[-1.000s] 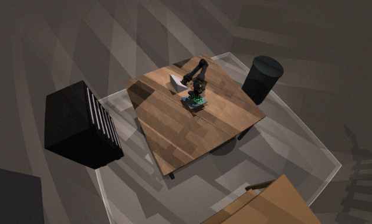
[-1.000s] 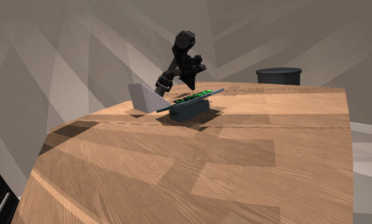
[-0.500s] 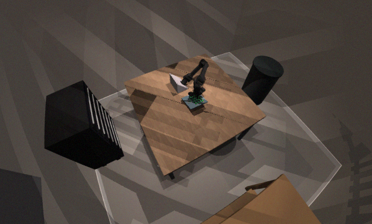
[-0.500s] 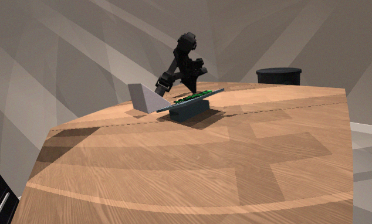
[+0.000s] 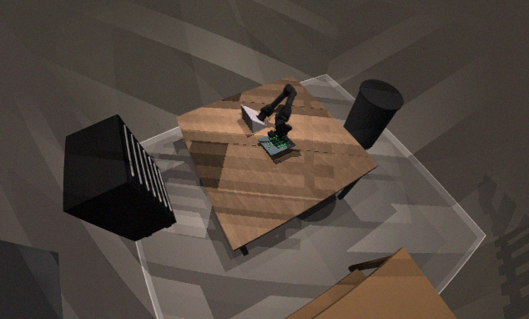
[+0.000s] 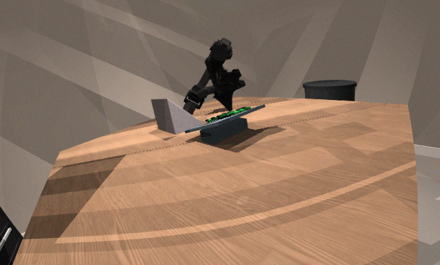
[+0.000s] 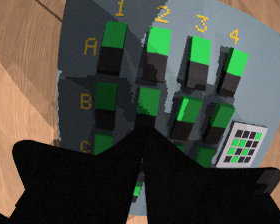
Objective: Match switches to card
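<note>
The blue-grey panel (image 5: 272, 152) (image 6: 259, 107) (image 7: 263, 75) stands tilted on a dark block. Its switches have green far halves and dark near halves. In the wrist view rows A and B show, row C is partly covered and row D mostly hidden by my fingers. My gripper (image 6: 232, 109) (image 7: 144, 131) is shut and empty, pointing down at the near, dark end of switch B2 (image 7: 149, 101); whether it touches is unclear. The small card (image 7: 242, 144) lies right of the grid; its far row shows three dark squares, then green at the right. Which switch halves are raised is hard to tell.
A pale grey wedge (image 5: 252, 119) (image 6: 172, 117) stands beside the panel, near the arm's base. The wooden table (image 5: 269, 188) (image 6: 227, 194) carries them. A black cylinder (image 5: 375, 110) (image 6: 330, 91) and a black cabinet (image 5: 103, 167) stand beyond the table's edges.
</note>
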Action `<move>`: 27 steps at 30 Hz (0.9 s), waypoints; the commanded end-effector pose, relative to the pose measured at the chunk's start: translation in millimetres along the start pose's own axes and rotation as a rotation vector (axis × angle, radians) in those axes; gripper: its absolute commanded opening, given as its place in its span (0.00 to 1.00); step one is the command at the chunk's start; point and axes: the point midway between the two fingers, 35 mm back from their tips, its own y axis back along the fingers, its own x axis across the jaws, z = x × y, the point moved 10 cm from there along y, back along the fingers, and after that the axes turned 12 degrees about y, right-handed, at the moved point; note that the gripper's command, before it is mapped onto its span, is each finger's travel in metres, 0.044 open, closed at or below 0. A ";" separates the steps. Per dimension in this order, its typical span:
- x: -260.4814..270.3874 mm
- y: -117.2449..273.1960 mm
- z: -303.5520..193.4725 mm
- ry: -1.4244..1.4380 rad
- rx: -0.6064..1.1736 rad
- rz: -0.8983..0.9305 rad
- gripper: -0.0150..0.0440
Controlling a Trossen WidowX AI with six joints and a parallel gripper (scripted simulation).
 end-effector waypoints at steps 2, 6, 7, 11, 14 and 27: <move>-0.1 -0.7 0.1 -0.005 -0.003 0.004 0.25; -0.1 -1.2 0.1 -0.005 -0.003 0.004 0.25; -0.1 -1.3 0.1 -0.005 -0.003 0.004 0.25; 0.0 -1.9 0.1 -0.005 -0.003 0.004 0.25; 0.0 -2.3 0.1 -0.005 -0.003 0.004 0.25; 0.0 -4.0 0.1 -0.005 -0.003 0.004 0.25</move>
